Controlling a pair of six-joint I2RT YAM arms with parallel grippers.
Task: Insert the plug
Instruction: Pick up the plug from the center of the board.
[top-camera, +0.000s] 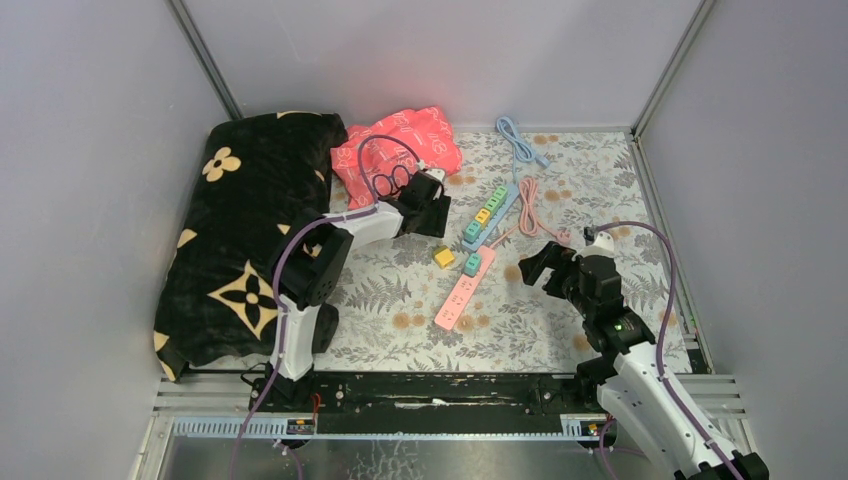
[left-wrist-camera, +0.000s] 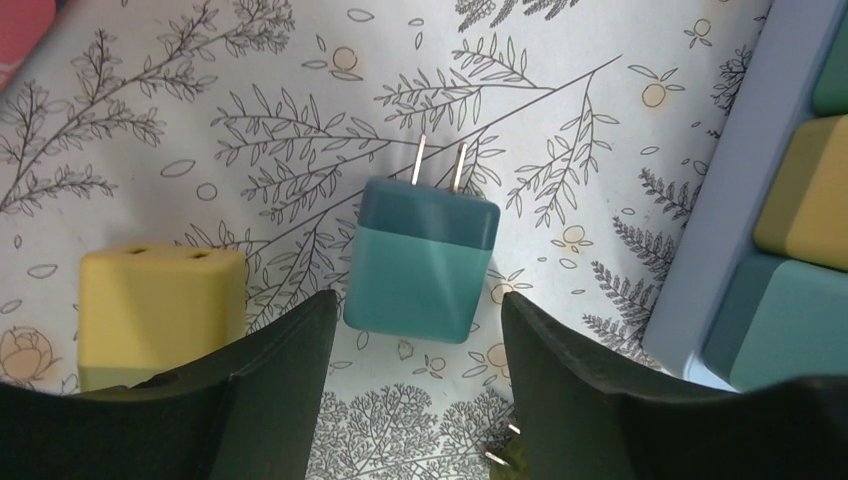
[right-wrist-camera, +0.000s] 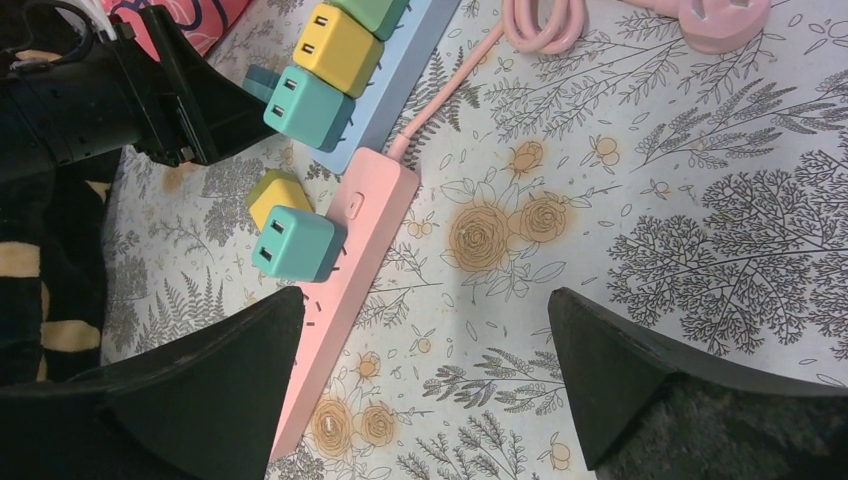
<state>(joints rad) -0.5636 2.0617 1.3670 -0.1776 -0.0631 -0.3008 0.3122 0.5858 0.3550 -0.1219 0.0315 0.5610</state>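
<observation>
grey walls close the table (top-camera: 560, 330) on three sides, and a cloth printed with ferns and flowers covers it. the left pincer (left-wrist-camera: 418, 300) stands open and grips nothing. between its two black fingers (left-wrist-camera: 290, 370) lies the loose teal plug (left-wrist-camera: 420, 255), flat on the cloth, with its two metal prongs pointing away from the wrist. the tips are just beside its near corners; i cannot tell if they touch it. left of the plug, a little apart, lies a yellow cube (left-wrist-camera: 160, 300) with two dark slots. on the right a band of bare cloth separates the plug from the raised edge of the blue power strip (left-wrist-camera: 715, 200), which carries yellow and teal cubes.

the top view does not show this plug, because the left wrist covers it. the right wrist view gives only a dark teal corner of it behind the left finger. in the top view the left arm goes forward from its base, bends at the elbow beside the black blanket (top-camera: 240, 230), and reaches to the right toward the near end of the blue strip.

the right pincer (right-wrist-camera: 425, 300) is spread wide over bare cloth and has nothing in it. the pink power strip (right-wrist-camera: 340, 300) lies just to its left, with one teal cube (right-wrist-camera: 298, 243) plugged in. the right arm leans forward and to the left from its base. free cloth runs from this strip to the right wall. the blanket fills the left side, and a red cloth (top-camera: 400, 145) lies at the back wall.
</observation>
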